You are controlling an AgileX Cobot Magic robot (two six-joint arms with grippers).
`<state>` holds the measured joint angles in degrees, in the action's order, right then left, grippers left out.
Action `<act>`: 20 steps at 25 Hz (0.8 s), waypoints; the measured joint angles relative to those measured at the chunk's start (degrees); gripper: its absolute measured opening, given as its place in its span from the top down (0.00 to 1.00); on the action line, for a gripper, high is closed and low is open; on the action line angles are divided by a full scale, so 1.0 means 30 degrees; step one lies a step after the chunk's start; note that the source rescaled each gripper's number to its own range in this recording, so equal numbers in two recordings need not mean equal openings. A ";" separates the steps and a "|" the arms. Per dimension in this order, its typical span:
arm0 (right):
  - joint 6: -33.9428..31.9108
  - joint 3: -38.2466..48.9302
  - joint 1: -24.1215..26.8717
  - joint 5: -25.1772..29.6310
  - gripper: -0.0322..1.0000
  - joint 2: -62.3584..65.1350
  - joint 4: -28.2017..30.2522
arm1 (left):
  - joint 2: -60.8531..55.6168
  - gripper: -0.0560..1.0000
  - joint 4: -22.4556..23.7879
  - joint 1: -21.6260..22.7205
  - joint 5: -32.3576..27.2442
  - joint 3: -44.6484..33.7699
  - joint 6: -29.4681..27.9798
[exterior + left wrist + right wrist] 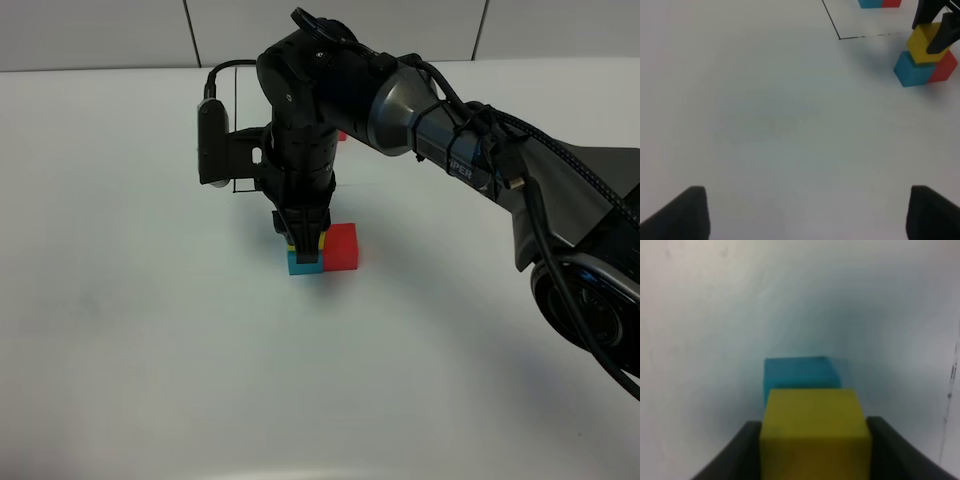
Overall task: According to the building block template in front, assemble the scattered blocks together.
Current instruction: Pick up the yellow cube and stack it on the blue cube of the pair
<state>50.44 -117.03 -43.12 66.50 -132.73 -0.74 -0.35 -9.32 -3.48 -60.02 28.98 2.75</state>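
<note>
Right gripper [305, 243] clamps the small yellow cube [924, 44] atop the cyan-blue cube [300, 264], red cube [342, 247] touching its right side. Releasing off-centre could topple the yellow one onto the desk [150, 350].

I see a smooth, matt white bench [130, 330], matt plastic-looking yellow cube [815, 432], blue cube [910, 70], red cube [343, 246], shiny grey arm shell [400, 105]

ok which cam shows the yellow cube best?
Right wrist: the yellow cube fills the frame between the right hand's fingers, above the blue cube. Left wrist shows it small, far off. Exterior high: mostly hidden.
</note>
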 joint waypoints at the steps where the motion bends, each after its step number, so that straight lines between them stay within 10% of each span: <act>1: 0.0050 0.0000 0.0000 -0.0099 0.96 -0.0086 -0.0023 | 0.0000 0.23 0.0000 0.0000 0.0000 0.0000 0.0000; 20: 0.0831 -0.0148 0.0000 0.0218 0.96 -0.0502 -0.0275 | 0.0000 0.23 0.0000 0.0000 0.0000 0.0000 0.0000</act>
<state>52.93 -117.47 -43.12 67.15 -134.24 -1.57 -0.35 -9.32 -3.48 -60.02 28.98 2.75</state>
